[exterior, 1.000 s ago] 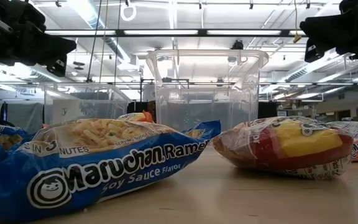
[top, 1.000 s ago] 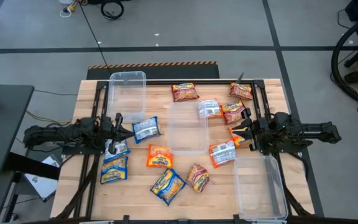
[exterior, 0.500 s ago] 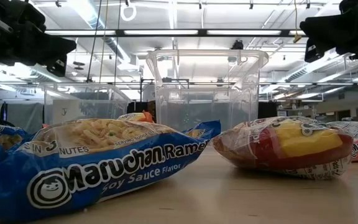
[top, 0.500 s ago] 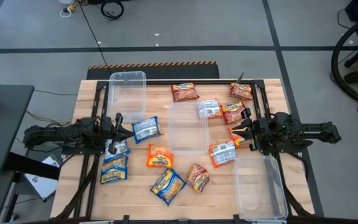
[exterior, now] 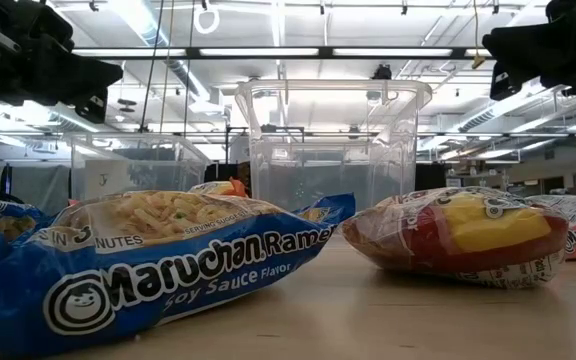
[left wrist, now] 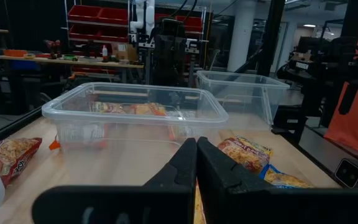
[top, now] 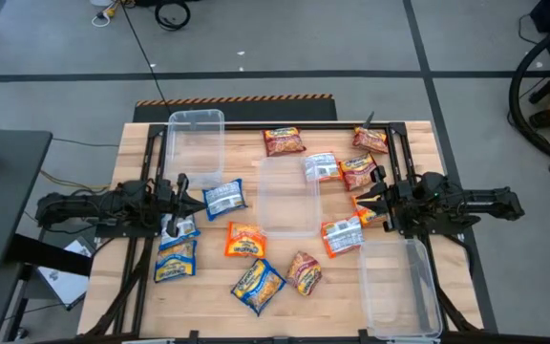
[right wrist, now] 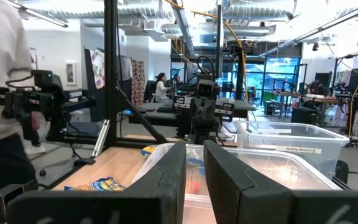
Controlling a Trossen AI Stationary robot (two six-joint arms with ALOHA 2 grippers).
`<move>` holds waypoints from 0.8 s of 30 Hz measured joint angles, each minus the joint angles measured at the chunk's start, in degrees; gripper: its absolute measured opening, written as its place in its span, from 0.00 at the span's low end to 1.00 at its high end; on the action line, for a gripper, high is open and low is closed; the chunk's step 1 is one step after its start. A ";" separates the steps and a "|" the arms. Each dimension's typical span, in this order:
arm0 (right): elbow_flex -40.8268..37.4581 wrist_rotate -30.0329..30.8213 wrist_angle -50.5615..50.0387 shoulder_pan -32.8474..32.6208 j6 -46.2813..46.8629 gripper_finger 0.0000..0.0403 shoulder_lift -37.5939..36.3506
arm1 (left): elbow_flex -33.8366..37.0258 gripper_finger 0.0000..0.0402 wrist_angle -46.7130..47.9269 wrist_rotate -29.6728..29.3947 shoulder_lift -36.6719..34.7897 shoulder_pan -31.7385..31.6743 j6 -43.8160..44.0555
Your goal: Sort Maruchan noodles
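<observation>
**Readable print on the noodle packets**

In the low view, a blue packet [exterior: 158,265] at the front reads "Maruchan Ramen" in white, "Soy Sauce Flavor" beneath, and partly "3 MINUTES" above. Print on the other packets is too small to read.

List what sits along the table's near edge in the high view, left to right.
Blue packet → orange packet → blue-and-yellow packet → dark red packet → clear bin.
</observation>
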State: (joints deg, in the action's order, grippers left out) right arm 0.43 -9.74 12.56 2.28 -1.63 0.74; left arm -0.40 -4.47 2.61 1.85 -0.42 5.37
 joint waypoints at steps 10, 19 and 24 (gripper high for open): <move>0.00 0.00 -0.01 0.00 0.00 0.16 0.01 | 0.00 0.03 -2.40 0.39 -0.01 0.00 4.98; 0.00 0.01 0.28 0.00 0.00 0.16 0.00 | -11.27 0.03 7.57 4.13 7.51 2.96 4.43; 0.00 0.01 0.26 0.01 0.00 0.16 0.01 | -24.44 0.03 21.28 2.64 17.66 8.18 5.19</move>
State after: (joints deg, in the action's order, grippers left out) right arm 0.43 -9.73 12.82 2.28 -1.63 0.75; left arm -24.85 16.82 5.25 19.51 7.76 10.56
